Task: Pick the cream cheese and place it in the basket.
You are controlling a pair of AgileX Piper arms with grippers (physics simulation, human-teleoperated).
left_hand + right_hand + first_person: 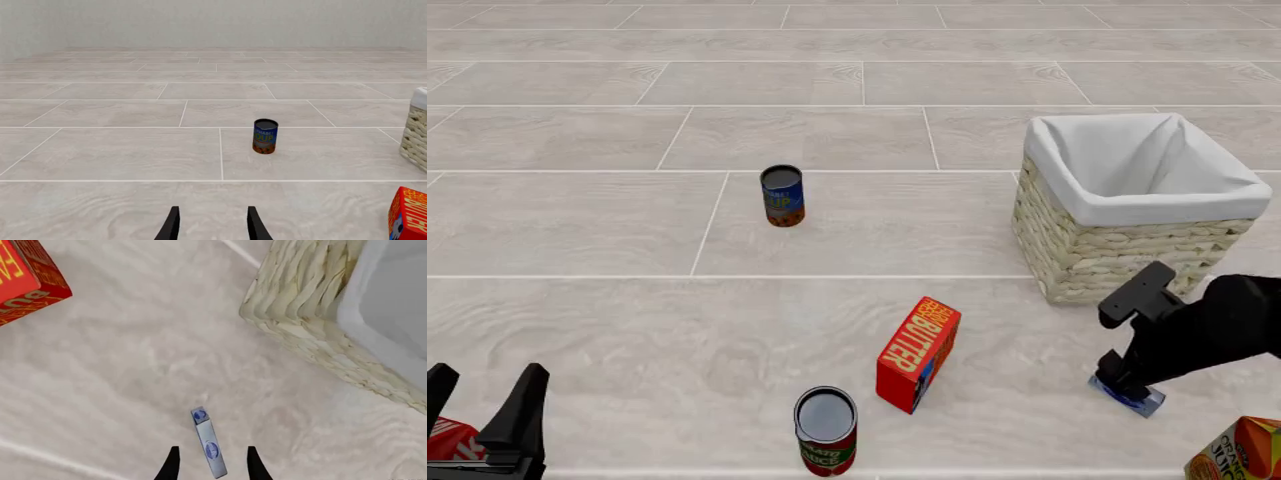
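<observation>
The cream cheese, a thin pale blue-grey box with blue oval logos, lies on the floor in front of the basket. It shows as a pale blue sliver under the right arm in the front view. My right gripper is open and reaches down over it, one finger on each side of the box with a gap on both. The basket's wicker wall stands just beyond. My left gripper is open and holds nothing, low at the near left.
A red butter box stands left of the right gripper, also in the wrist views. A soup can stands mid-floor. Another can is near the front, an orange carton at the near right.
</observation>
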